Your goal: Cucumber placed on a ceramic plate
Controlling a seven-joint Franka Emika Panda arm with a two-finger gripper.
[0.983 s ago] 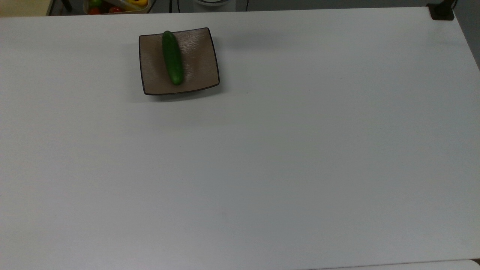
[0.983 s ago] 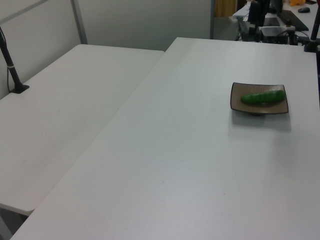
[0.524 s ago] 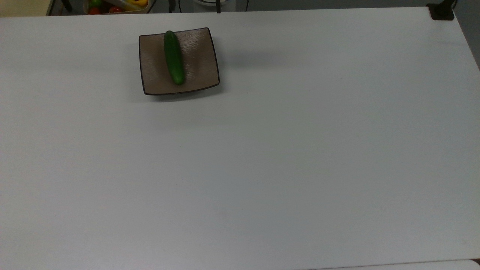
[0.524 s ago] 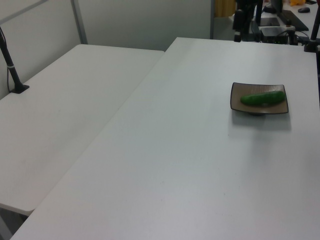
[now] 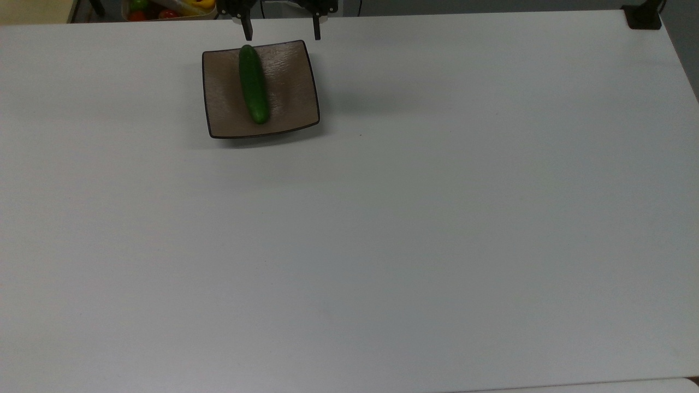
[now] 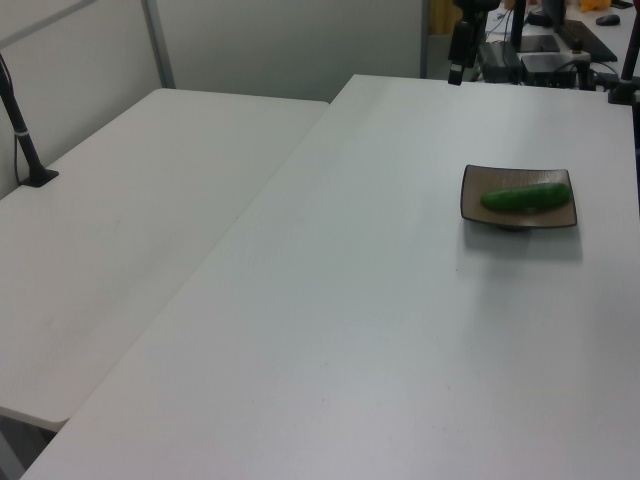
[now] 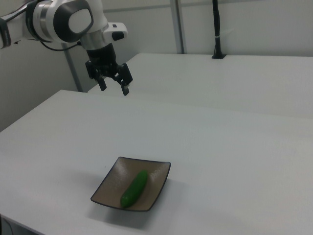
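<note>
As seen from above: the cucumber (image 5: 253, 84) lies lengthwise on the ceramic plate (image 5: 289, 93), a little toward the top view's left of the plate's middle, one rounded end close to the far rim.
Plate position: on the white table (image 5: 415, 229), near the far edge and toward the top view's left; square, brown, thin dark rim, edges turned up.
Cucumber, left view: dark green body (image 6: 526, 196) resting across the plate (image 6: 476, 203), its end reaching toward the left view's right rim.
Cucumber, right view: lying (image 7: 134, 188) roughly along the middle of the plate (image 7: 155, 188), fully inside the rim, touching nothing else.
Gripper: raised in the air (image 7: 112, 85), well above the table and well apart from the plate; not touching cucumber or plate.
Fingers: spread wide apart, holding nothing; two dark tips (image 5: 249, 30) point downward just past the plate's far edge in the top view.
Arm: white and grey links (image 7: 63, 19) enter from the right view's upper left.
Gripper, left view: dark body (image 6: 461, 45) at the far end of the table, beyond the plate.
Second table: a white surface (image 6: 120, 240) adjoins on the left view's left, carrying a black post (image 6: 22, 130).
Background: a container of coloured produce (image 5: 169, 7) beyond the table's far edge in the top view.
</note>
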